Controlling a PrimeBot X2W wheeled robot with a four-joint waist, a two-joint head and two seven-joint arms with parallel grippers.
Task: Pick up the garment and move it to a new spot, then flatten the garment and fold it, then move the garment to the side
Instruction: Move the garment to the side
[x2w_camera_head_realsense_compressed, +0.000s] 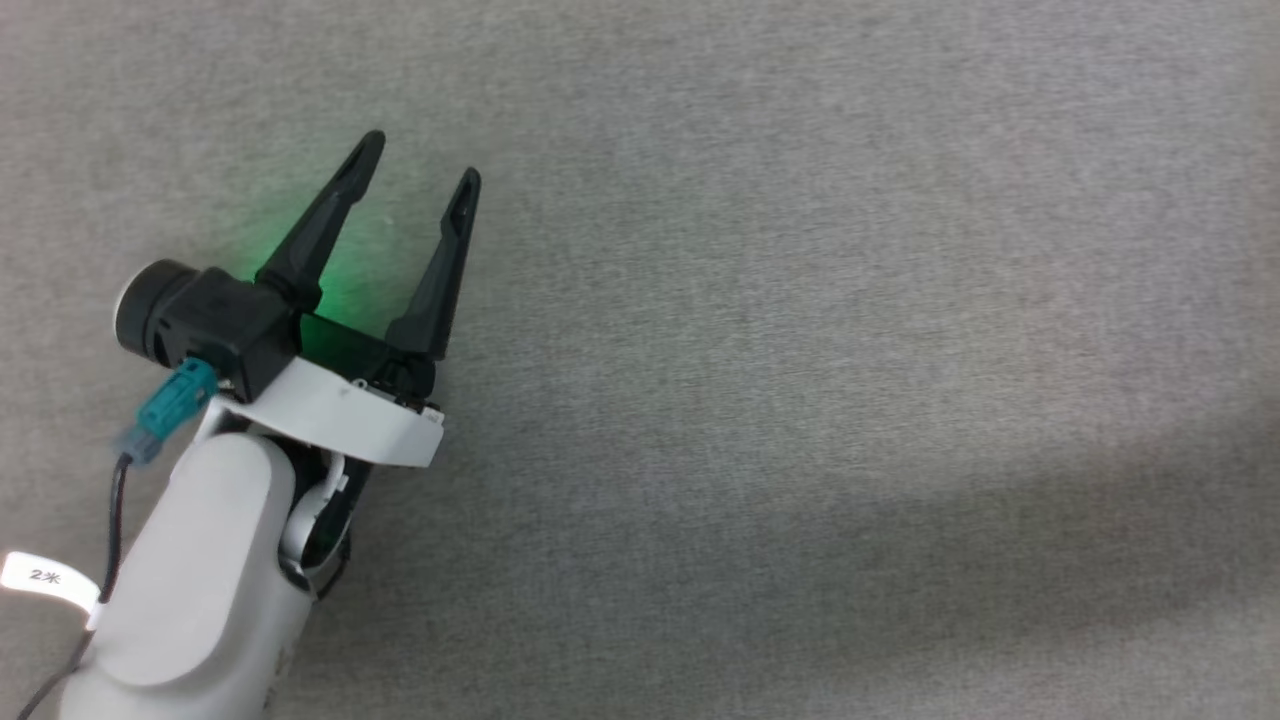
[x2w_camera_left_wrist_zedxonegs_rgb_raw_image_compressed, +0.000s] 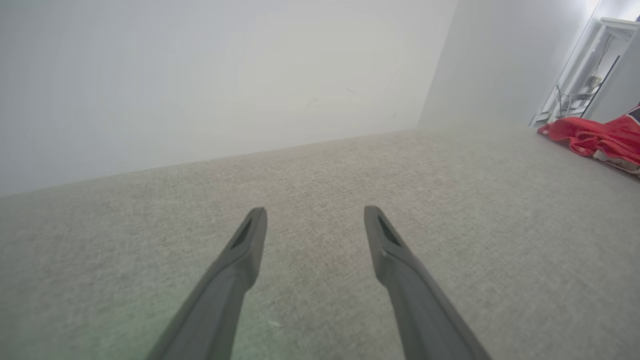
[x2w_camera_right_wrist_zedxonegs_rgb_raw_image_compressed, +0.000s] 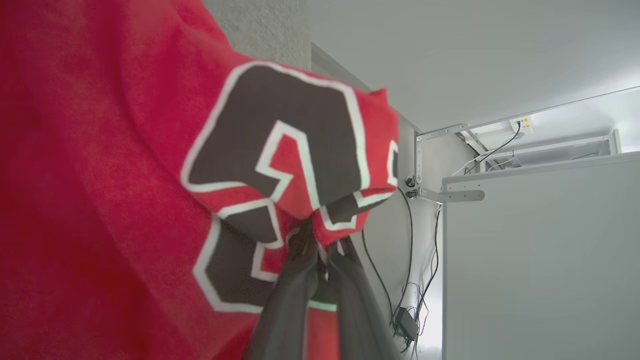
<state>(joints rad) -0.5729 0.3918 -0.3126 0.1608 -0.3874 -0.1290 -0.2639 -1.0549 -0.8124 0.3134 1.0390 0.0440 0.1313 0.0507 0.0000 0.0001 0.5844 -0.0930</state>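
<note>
Closest to the robot is its left pincer (x2w_camera_head_realsense_compressed: 421, 160), low over the grey tabletop (x2w_camera_head_realsense_compressed: 850, 350). Its two dark fingers are spread wide apart, and there is nothing between them. A green glow falls on the tabletop just under it.

Looking along that pincer (x2w_camera_left_wrist_zedxonegs_rgb_raw_image_compressed: 315, 211), the tabletop runs on to a white wall (x2w_camera_left_wrist_zedxonegs_rgb_raw_image_compressed: 200, 75). Far off to the pincer's right side lies the garment (x2w_camera_left_wrist_zedxonegs_rgb_raw_image_compressed: 595, 132). From here it is a red heap with a bit of white at the edge, and part of it rests on the tabletop. It is well apart from the left pincer.

The right pincer (x2w_camera_right_wrist_zedxonegs_rgb_raw_image_compressed: 322, 250) has hold of it. Its two fingers are pressed together and pinch a fold of the red garment (x2w_camera_right_wrist_zedxonegs_rgb_raw_image_compressed: 100, 175), right by the big black number with white edges. The cloth bunches up around the fingers (so I cannot tell which way its long side runs).

So the right arm is much the nearer one, as it is touching the garment. The left arm would have to reach across to its right to help. I think the job is at the carrying part, with the flattening and folding not done yet.

I count one garment, two pincers, and two fingers on each pincer.
</note>
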